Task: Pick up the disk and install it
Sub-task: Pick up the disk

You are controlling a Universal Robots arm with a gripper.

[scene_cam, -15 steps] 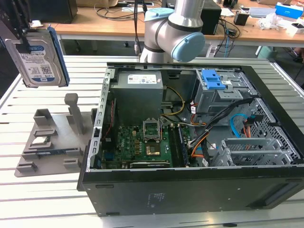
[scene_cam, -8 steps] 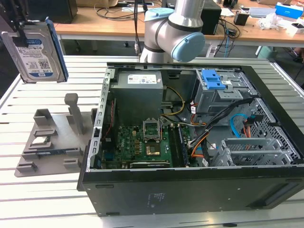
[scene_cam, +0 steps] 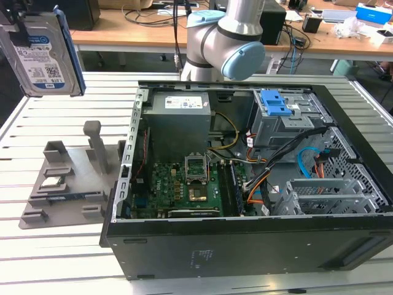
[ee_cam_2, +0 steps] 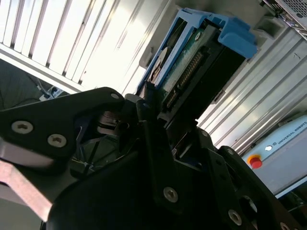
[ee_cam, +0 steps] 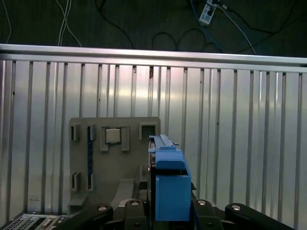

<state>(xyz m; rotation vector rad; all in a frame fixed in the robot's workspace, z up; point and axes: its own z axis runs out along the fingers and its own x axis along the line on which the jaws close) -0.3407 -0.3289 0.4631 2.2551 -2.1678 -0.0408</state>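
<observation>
The disk (scene_cam: 43,55), a silver hard drive with a white-and-blue label in a blue carrier bracket, hangs high above the table at the exterior view's far left, standing on edge. My gripper (ee_cam_2: 177,120) is shut on it: the black fingers (ee_cam_2: 153,143) clamp its lower end in the second wrist view, where its connector edge (ee_cam_2: 189,76) faces the camera. In the first wrist view the disk's blue bracket (ee_cam: 170,182) sticks out between the gripper's (ee_cam: 168,208) two fingers, above the grey fixture plate (ee_cam: 127,167).
An open computer case (scene_cam: 245,246) lies on the slatted metal table (scene_cam: 61,264), with a drive cage and blue latch (scene_cam: 276,104) at its back right. The grey fixture plate (scene_cam: 67,178) left of it holds a small processor chip (scene_cam: 52,182). The arm's base (scene_cam: 227,37) stands behind the case.
</observation>
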